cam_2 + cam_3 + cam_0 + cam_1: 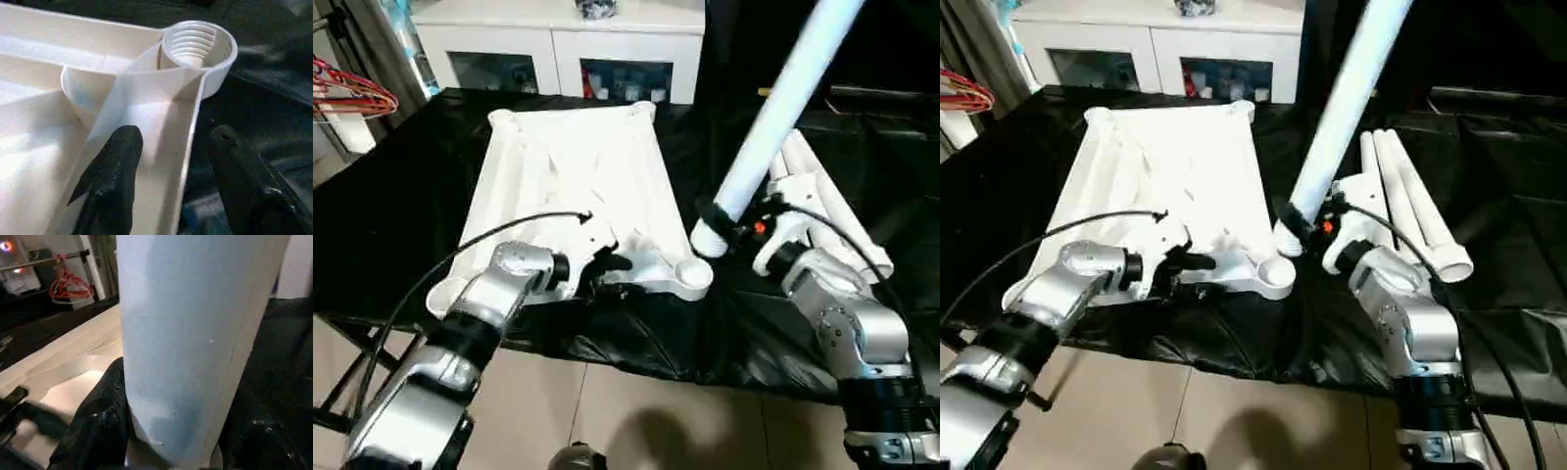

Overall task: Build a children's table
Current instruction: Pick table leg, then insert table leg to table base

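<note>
At about nine o'clock in the head view, red wire hangers (pixel 352 96) sit at the edge; beside them, a black-draped surface (pixel 401 215) spreads across the scene, with a white cabinet with glass doors (pixel 558 59) behind it at twelve o'clock. The white table top (pixel 573 186) lies upside down on the left half of the surface, ribbed underside up, a round corner socket (pixel 690 277) at its near right corner, roughly six o'clock of centre. The left arm reaches in from seven o'clock; the left gripper (pixel 607 272) sits at the near edge of the top, just left of that socket; in the left wrist view its fingers (pixel 110 186) stand apart, one over the underside inside the rim, the other outside over the black cover, straddling the rim wall without clearly pinching it; the threaded inside of the socket shows just ahead of them. Right of centre, the right gripper (pixel 729 223) is clamped on the thick lower end of a white tube leg (pixel 773 117), which tilts up toward one o'clock; the leg's end hangs just right of the corner socket and close to it, not yet in it; in the right wrist view a black finger presses against the leg's side. At three o'clock, spare legs (pixel 1410 201) lie side by side on the surface beyond the right arm.
</note>
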Robot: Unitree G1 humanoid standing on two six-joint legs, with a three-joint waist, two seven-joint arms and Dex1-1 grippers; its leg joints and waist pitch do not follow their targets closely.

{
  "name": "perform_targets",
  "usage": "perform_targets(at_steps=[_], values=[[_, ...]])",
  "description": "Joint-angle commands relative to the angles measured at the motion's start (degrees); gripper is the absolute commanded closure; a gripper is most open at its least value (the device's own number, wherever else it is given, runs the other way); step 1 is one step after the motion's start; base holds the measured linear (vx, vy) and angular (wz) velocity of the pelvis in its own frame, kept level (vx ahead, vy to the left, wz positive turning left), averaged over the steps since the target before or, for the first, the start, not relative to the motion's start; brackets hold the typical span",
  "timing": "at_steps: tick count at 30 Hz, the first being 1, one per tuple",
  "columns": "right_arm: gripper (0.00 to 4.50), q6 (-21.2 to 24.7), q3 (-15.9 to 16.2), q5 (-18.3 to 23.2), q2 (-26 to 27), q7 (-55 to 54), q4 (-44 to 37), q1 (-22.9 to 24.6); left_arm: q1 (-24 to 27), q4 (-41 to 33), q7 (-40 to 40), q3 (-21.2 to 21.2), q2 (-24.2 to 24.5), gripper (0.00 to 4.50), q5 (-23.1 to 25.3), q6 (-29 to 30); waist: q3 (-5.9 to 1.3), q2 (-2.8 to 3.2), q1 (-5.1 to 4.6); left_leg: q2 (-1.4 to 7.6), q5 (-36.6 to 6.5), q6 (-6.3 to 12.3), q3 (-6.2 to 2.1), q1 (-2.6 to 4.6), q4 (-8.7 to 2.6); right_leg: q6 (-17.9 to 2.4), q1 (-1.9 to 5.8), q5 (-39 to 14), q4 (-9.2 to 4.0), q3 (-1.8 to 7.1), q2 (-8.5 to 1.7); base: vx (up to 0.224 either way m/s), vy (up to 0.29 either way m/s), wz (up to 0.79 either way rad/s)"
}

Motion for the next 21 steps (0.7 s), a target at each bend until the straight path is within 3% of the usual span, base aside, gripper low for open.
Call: perform_targets(at_steps=[1, 3, 4, 6, 7, 8, 16, 21], values=[[2.59, 0.3, 0.7, -0.8, -0.3, 0.7, -0.5, 0.6, -1.2, 2.2, -0.9, 0.4, -0.3, 2.33, 0.8, -1.0, -4.40, 0.11, -0.03, 4.55, -12.9, -1.57, -2.48, 2.23, -4.59, -11.4, 2.08, -0.9, -4.21, 3.36, -6.75, 0.000, 0.000, 0.00], [2.59, 0.7, 1.0, -0.9, -0.4, 0.7, -0.7, 0.9, -1.7, 3.6, -1.8, 0.4, -0.4, 2.66, 1.0, -1.6, -4.42, 0.05, -0.04, 4.64, -12.5, -1.18, -2.55, 2.16, -4.57, -11.6, 2.11, -0.8, -4.20, 3.35, -6.86, 0.000, 0.000, 0.00], [2.59, 0.9, 1.2, -0.9, -0.6, 0.9, -0.9, 1.0, -2.0, 4.5, -2.0, 0.4, -0.5, 2.66, 1.2, -1.9, -4.46, 0.49, -0.05, 4.62, -12.5, -1.13, -2.60, 2.19, -4.52, -11.6, 2.05, -0.9, -4.17, 3.32, -6.79, 0.000, 0.000, 0.00], [2.59, 1.2, 1.4, -0.9, -0.8, 1.1, -1.1, 1.2, -2.3, 5.5, -2.3, 0.4, -0.6, 2.80, 1.4, -2.2, -4.43, 0.25, -0.20, 4.63, -13.0, -1.12, -2.58, 2.22, -4.63, -11.6, 2.10, -1.0, -4.25, 3.30, -6.74, 0.000, 0.000, 0.00], [2.59, 1.2, 1.3, -1.0, -0.8, 1.3, -0.9, 1.1, -2.7, 6.7, -2.7, 0.5, -0.8, 2.87, 1.5, -2.5, -4.43, 0.74, -0.17, 4.69, -13.6, -1.29, -2.63, 2.26, -4.62, -11.7, 1.99, -1.5, -4.24, 3.31, -6.79, 0.000, 0.000, 0.00], [2.59, 1.1, 1.4, -1.0, -1.0, 1.5, -0.8, 1.0, -3.3, 8.3, -2.7, 0.6, -0.9, 3.12, 2.0, -3.4, -4.35, 0.41, -0.33, 4.64, -14.1, -1.36, -2.56, 2.28, -4.70, -11.8, 2.00, -1.9, -4.41, 3.34, -6.68, 0.000, 0.000, 0.00], [2.59, 1.2, 2.2, -1.3, -1.9, 2.8, 0.0, 0.3, -3.9, 10.5, -3.6, 1.0, -0.9, 3.65, 2.6, -4.7, -4.40, 0.34, -0.27, 4.79, -13.0, -0.52, -2.56, 2.20, -4.61, -12.3, 2.07, -1.1, -4.25, 3.37, -6.89, 0.000, 0.000, 0.00], [2.59, 1.6, 3.7, -2.3, -2.6, 4.8, 2.2, -0.8, -4.0, 11.8, -4.6, 0.8, -0.9, 4.04, 3.5, -5.9, -4.28, 0.19, -0.21, 4.82, -13.7, -0.46, -2.54, 2.24, -4.66, -12.3, 1.98, -3.9, -4.54, 3.40, -7.02, 0.000, 0.000, 0.00]])
